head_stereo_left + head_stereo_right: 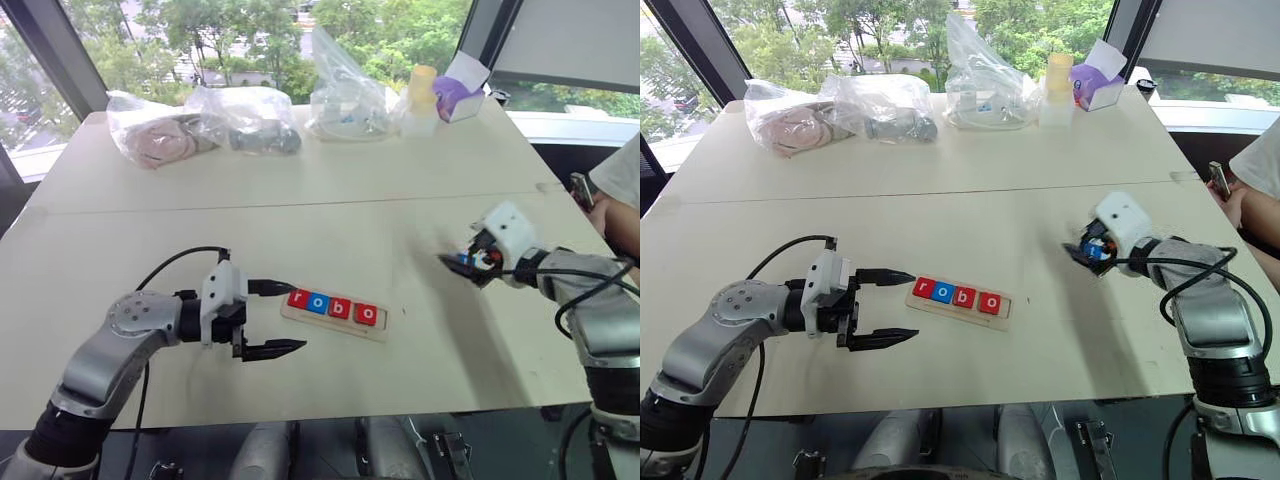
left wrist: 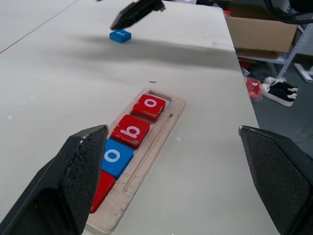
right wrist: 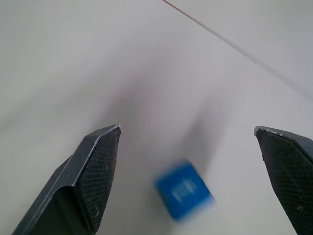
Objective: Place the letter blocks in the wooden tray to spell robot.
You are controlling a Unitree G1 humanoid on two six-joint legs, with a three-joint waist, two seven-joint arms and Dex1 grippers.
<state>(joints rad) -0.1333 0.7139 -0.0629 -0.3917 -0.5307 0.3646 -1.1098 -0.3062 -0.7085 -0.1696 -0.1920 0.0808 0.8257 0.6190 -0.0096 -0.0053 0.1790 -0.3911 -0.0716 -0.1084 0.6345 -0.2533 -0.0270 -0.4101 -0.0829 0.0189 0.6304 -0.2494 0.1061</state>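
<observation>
A wooden tray [image 1: 384, 331] lies near the table's front edge and holds a red r [image 1: 298, 298], a blue o [image 1: 317, 304], a red b [image 1: 341, 309] and a red o [image 1: 367, 314]. The slot at its right end is bare. My left gripper [image 1: 298, 316] is open just left of the tray, level with it. A loose blue block [image 2: 120, 35] lies on the table well to the right of the tray. My right gripper [image 3: 187, 129] hovers open just above that block [image 3: 185, 196], not touching it.
Several plastic bags [image 1: 200, 125], a yellow-capped bottle [image 1: 421, 98] and a purple box [image 1: 458, 95] line the table's far edge. A person [image 1: 620, 190] sits at the right side. Bare tabletop lies between the tray and the blue block.
</observation>
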